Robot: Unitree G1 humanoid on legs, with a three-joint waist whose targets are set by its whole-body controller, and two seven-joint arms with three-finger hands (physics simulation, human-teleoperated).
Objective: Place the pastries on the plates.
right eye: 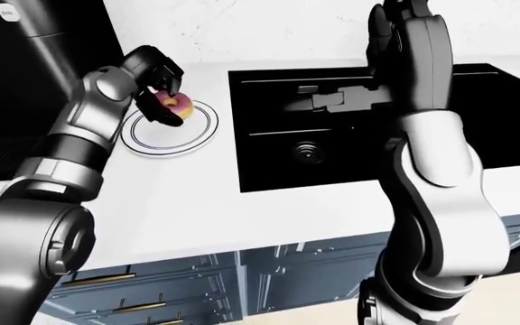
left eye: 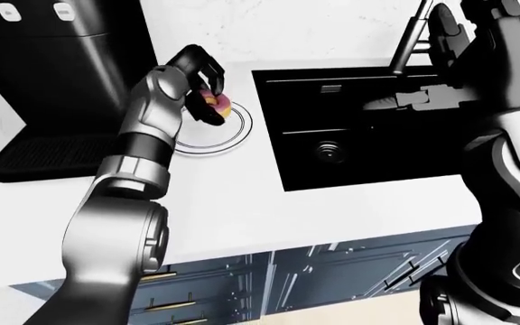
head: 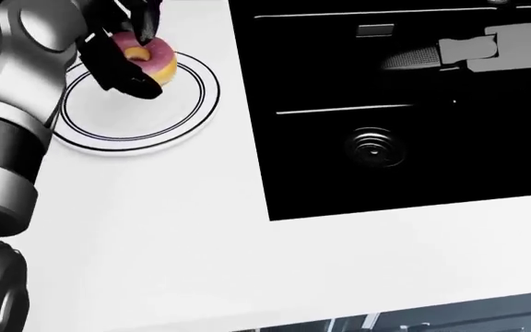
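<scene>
While the black three-fingered left hand (head: 125,59) pinches the small round pink-iced doughnut (head: 145,57) at the upper left of the head view, its dark fingers (head: 123,75) close round the ring's rim, one below and one above. The pastry hangs over the upper part of the white round plate with two thin dark rings near its edge (head: 187,114); whether it already touches the plate cannot be told. It looks light and soft, a yellow crumb under a smooth pink glaze that would likely dent or smear under a hard squeeze, so a gentle hold across the outer rim seems the safest, with the fingers kept off the icing where possible. The plate reads as glossy and rigid, flat with a shallow lip, and it lies on the smooth matte white counter (head: 173,235). To the right of the plate the deep black rectangular sink (head: 404,173) sits set into the counter, with a round ribbed metal drain (head: 374,149) in its floor. Up in the right-eye view, the grey and black right hand (right eye: 396,24) is raised well above the sink, its fingers loose and straight, holding nothing.
</scene>
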